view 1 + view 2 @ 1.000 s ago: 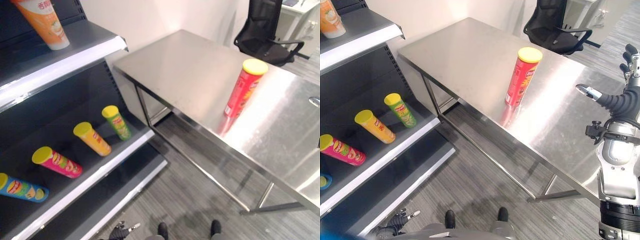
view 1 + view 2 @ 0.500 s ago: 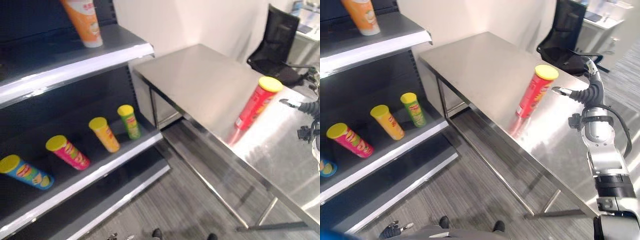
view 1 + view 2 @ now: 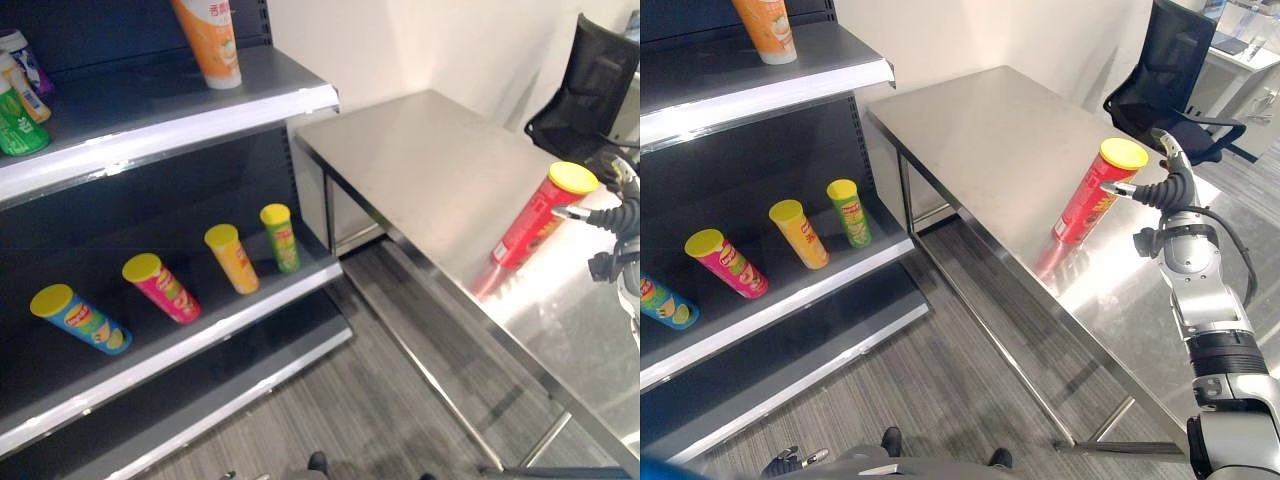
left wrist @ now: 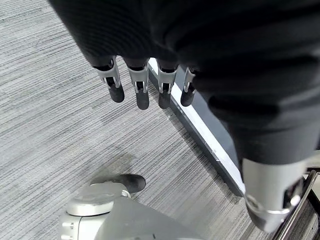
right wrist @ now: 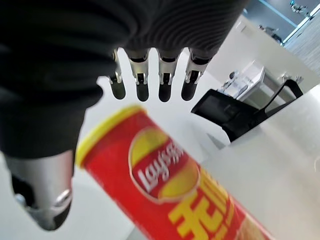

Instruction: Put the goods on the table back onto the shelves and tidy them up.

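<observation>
— Where's the red chip can (image 3: 1093,193)?
— Upright on the steel counter (image 3: 990,130), right robot hand (image 3: 1167,185) spread open beside it, holding nothing (office chair (image 3: 1180,70) behind).
— Shelf (image 3: 215,310)?
— Four cans standing up; left robot hand (image 4: 145,85) hangs relaxed.

A red can (image 3: 1090,200) with a yellow lid is standing up on the shiny metal table (image 3: 990,130), close to its front edge. The right hand (image 3: 1167,188) is hovering just beside the top of the can with its fingers spread out. Four cans are standing on the lower shelf (image 3: 790,300): green (image 3: 849,212), yellow (image 3: 799,232), pink (image 3: 725,262) and blue (image 3: 662,300). An orange tub (image 3: 766,28) is standing on the top shelf (image 3: 760,85). A black chair (image 3: 1170,80) is sitting behind the table
</observation>
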